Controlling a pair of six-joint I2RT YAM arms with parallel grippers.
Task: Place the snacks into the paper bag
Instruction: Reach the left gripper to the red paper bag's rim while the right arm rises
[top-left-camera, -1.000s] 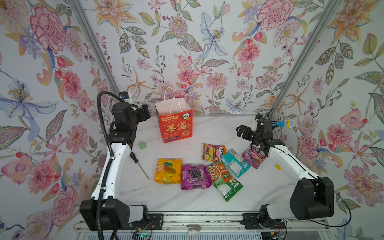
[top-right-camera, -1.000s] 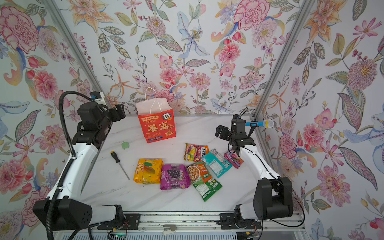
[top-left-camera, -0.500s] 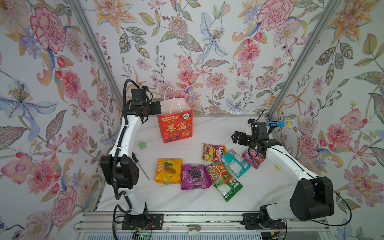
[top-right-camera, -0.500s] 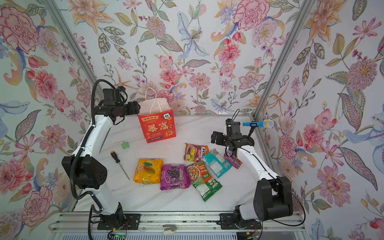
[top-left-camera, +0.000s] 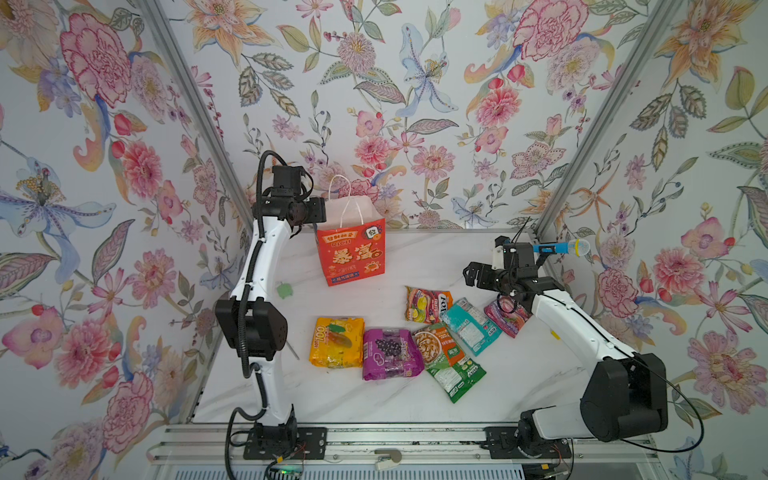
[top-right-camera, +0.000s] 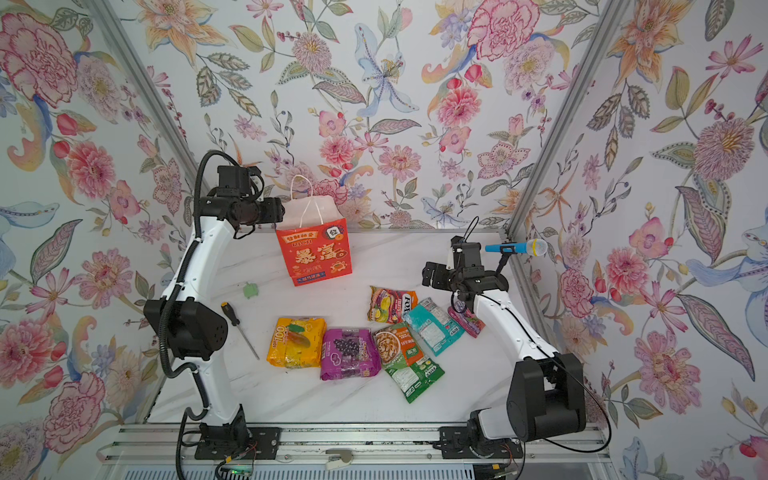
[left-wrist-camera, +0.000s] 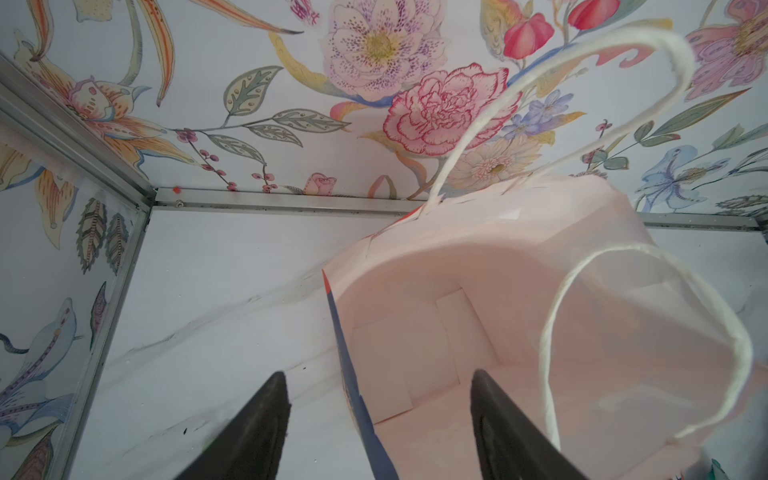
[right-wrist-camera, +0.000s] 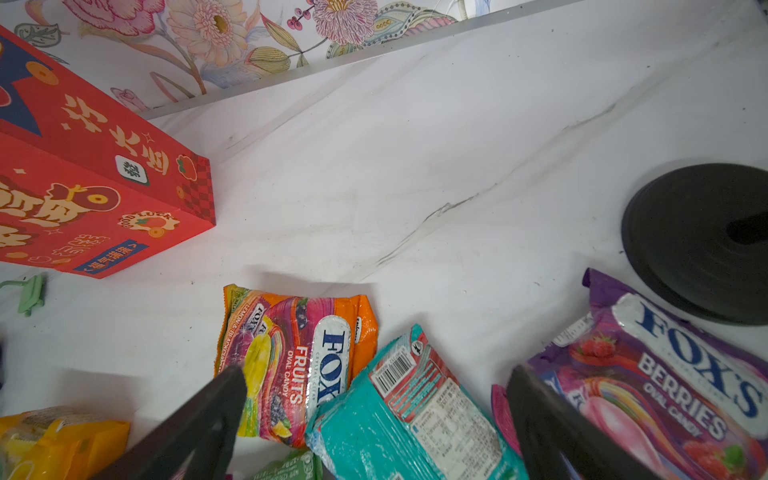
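The red-orange paper bag (top-left-camera: 352, 253) (top-right-camera: 318, 253) stands upright at the back of the table, mouth open and white inside (left-wrist-camera: 457, 311). My left gripper (top-left-camera: 320, 210) (left-wrist-camera: 378, 376) hovers open at the bag's left rim. One finger is outside the blue side edge, the other over the bag's inside. Several snacks lie flat in front: yellow-orange (top-left-camera: 336, 341), purple (top-left-camera: 390, 352), orange-green (top-left-camera: 446, 357), teal (top-left-camera: 469, 325), a fruit-printed packet (top-left-camera: 427, 304) and a berries packet (top-left-camera: 505, 318). My right gripper (top-left-camera: 471, 274) (right-wrist-camera: 378, 374) hangs open above the teal packet (right-wrist-camera: 411, 415), holding nothing.
A screwdriver (top-right-camera: 239, 328) and a small green clip (top-right-camera: 250, 289) lie left of the snacks. A blue microphone (top-left-camera: 559, 248) stands at the back right on a round black base (right-wrist-camera: 702, 241) close to the berries packet. Floral walls close in three sides.
My left arm has swung from the left wall over to the bag's left rim, its jaws narrowing somewhat. The right gripper has shifted left, above the snacks, still wide open.
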